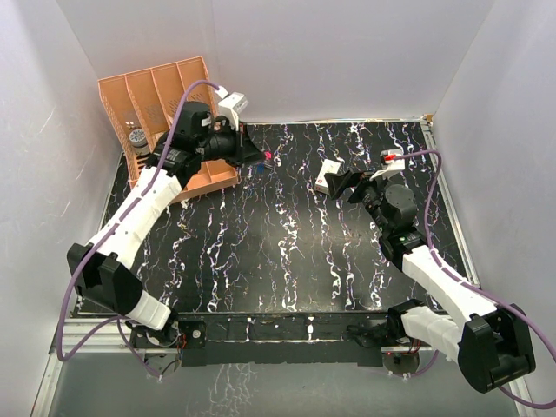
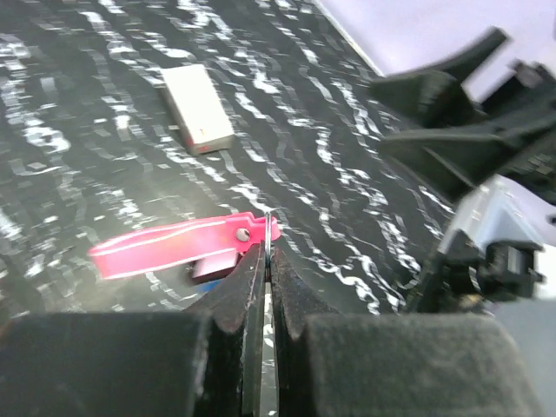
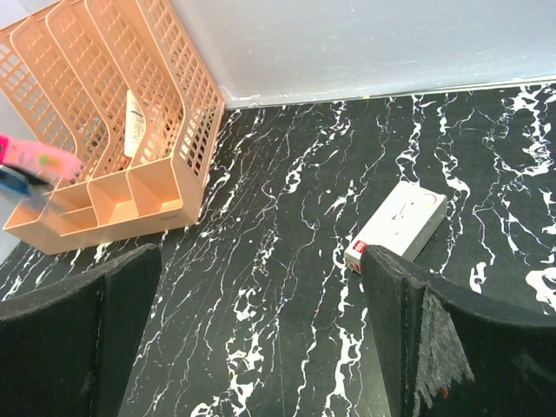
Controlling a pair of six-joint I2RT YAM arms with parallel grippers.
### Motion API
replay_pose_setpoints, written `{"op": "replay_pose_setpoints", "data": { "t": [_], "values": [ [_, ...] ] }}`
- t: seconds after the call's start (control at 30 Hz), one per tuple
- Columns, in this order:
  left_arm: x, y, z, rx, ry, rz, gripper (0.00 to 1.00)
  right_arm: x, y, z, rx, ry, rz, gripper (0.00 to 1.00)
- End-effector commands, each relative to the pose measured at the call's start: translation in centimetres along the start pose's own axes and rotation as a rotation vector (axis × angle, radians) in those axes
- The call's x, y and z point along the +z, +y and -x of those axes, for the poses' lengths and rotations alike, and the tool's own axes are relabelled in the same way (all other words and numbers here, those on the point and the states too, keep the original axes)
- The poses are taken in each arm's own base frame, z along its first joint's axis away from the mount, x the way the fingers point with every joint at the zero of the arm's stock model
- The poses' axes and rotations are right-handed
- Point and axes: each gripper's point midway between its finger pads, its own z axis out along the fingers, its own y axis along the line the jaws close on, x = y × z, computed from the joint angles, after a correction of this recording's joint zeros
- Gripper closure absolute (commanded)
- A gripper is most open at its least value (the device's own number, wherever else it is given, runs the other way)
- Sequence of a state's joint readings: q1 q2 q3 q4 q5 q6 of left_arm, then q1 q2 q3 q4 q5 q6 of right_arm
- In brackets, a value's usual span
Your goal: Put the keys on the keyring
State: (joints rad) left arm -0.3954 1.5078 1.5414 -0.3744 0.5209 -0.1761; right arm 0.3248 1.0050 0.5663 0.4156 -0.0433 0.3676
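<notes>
My left gripper (image 1: pixel 258 156) (image 2: pixel 268 254) is raised over the back of the table, shut on the keyring's thin silver ring (image 2: pixel 268 228). The pink-red strap fob (image 2: pixel 169 246) (image 1: pixel 269 157) (image 3: pixel 35 158) sticks out sideways from the ring. A small blue patch (image 2: pixel 207 283) (image 3: pixel 19 182) shows just under the strap, too blurred to tell whether it is one of the keys. No other key shows. My right gripper (image 1: pixel 346 184) (image 3: pixel 256 287) (image 2: pixel 379 115) hovers open and empty, right of the left one, beside the white box (image 1: pixel 330 176).
The white box (image 3: pixel 400 221) (image 2: pixel 198 109) lies flat on the black marbled table (image 1: pixel 278 252), just behind my right fingertip (image 3: pixel 382 261). An orange file rack (image 1: pixel 165 109) (image 3: pixel 113 130) stands at the back left by the left arm. White walls enclose the table.
</notes>
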Motion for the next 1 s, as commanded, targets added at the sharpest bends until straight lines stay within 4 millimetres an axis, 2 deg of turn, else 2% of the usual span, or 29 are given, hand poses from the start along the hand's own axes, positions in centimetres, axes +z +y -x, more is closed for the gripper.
{"op": "replay_pose_setpoints", "data": {
  "t": [0.0,0.23,0.63,0.7,0.87,0.97],
  "values": [
    [-1.0,-6.3,1.7,0.048,-0.076,-0.318,1.0,0.0,0.5,3.1,-0.015,-0.071,0.003,0.02],
    [-1.9,-6.8,2.0,0.092,-0.096,-0.324,1.0,0.0,0.5,3.1,-0.007,-0.071,0.008,0.02],
    [-1.4,-5.7,1.2,0.092,-0.036,-0.288,1.0,0.1,0.4,3.0,-0.006,-0.068,0.008,0.02],
    [-1.1,-4.3,0.9,0.122,0.015,-0.215,1.0,0.1,0.3,3.0,-0.006,-0.067,0.007,0.02],
    [-0.6,3.1,-2.8,0.139,0.271,0.163,1.0,0.1,0.2,3.2,-0.008,-0.071,0.002,0.02],
    [-1.2,6.3,-4.3,0.152,0.381,0.341,1.0,0.1,0.2,3.3,-0.006,-0.073,0.003,0.02]
  ]
}}
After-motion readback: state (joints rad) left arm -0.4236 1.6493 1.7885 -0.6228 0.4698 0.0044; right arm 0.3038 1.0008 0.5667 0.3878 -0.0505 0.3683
